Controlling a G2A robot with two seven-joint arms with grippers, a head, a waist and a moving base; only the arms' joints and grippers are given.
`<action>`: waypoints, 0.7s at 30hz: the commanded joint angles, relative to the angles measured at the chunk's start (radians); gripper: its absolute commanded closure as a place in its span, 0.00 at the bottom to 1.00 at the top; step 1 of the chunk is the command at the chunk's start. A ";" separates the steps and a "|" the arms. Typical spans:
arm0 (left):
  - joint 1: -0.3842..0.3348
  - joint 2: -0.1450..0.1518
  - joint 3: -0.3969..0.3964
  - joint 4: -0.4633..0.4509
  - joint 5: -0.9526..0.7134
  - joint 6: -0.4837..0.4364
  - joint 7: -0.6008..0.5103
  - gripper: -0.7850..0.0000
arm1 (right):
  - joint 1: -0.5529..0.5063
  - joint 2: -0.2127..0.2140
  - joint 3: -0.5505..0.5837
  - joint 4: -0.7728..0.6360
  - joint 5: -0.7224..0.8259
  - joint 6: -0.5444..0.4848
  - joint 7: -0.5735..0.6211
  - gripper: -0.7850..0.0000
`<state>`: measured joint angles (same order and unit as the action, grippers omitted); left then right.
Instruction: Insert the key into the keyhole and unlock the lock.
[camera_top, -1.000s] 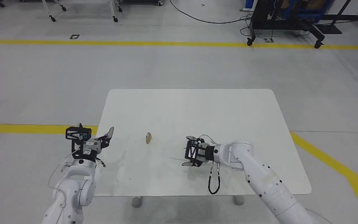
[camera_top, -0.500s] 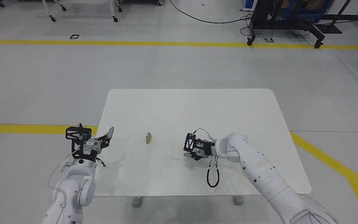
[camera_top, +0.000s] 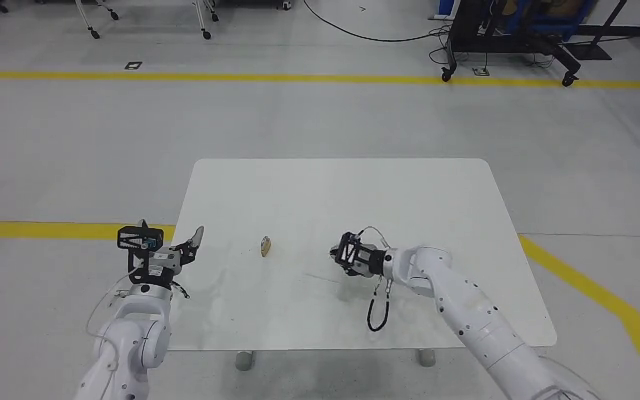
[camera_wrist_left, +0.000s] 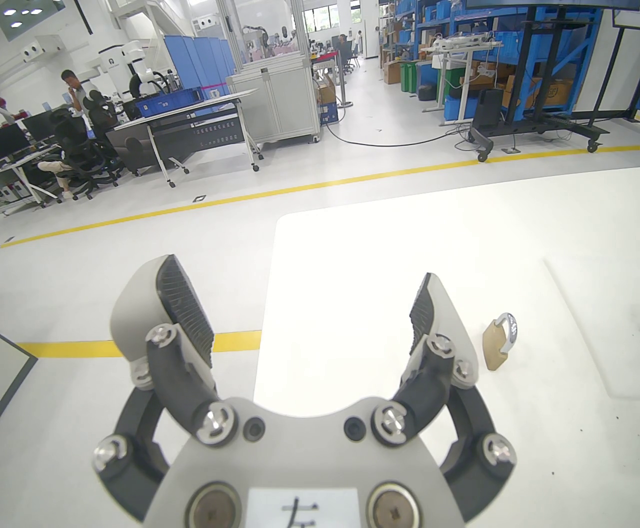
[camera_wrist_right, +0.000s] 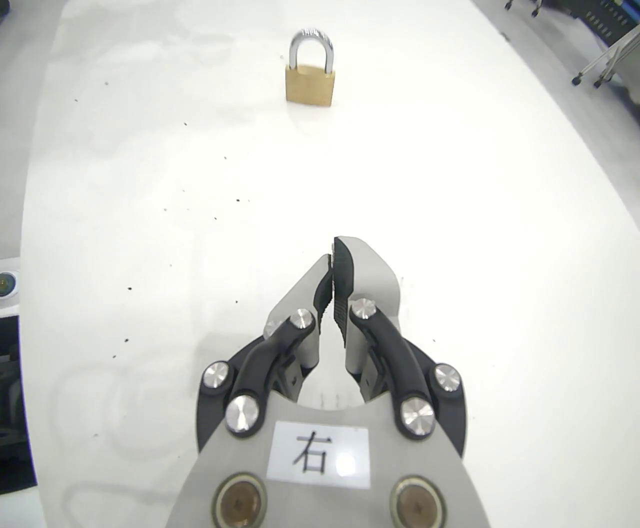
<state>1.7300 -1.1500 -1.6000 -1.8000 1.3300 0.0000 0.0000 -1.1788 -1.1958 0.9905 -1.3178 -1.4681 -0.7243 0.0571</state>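
**Padlock (camera_top: 265, 245) loose, key unseen**

Our padlock lies in the left half of the table (camera_top: 450, 200), about midway between the far and near edges, with nothing holding it. Our right gripper (camera_wrist_right: 334, 252) hovers near the table's middle and is aimed at the padlock's broad face. Its pads are pressed together, but we cannot tell whether a key sits pinched between them. Our left gripper (camera_wrist_left: 300, 272) hangs at the left edge with its jaws wide apart, gripping nothing. It is near the padlock but apart from it.

We judge the main risk to be the padlock skating away. A key pushed against the unbraced body would likely shove it toward the left edge instead of entering the keyhole, which we cannot make out. A thin key held only at the tips could also twist or slip under that push. Turning it would spin the whole padlock unless the left gripper clamps it first.
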 joint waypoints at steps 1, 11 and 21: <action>0.000 0.000 0.000 0.000 0.000 0.000 0.000 0.00 | -0.034 0.010 0.019 -0.032 -0.025 -0.005 -0.078 1.00; 0.000 0.000 0.000 0.000 0.000 0.000 0.000 0.00 | -0.078 0.021 0.043 -0.049 -0.018 -0.024 -0.205 1.00; 0.000 0.000 0.000 0.000 0.000 0.000 0.000 0.00 | -0.080 0.021 0.084 0.025 0.262 -0.243 -0.425 1.00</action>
<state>1.7300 -1.1500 -1.6000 -1.8000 1.3300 0.0000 0.0000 -1.2605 -1.1746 1.0716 -1.3080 -1.2456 -0.9279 -0.3427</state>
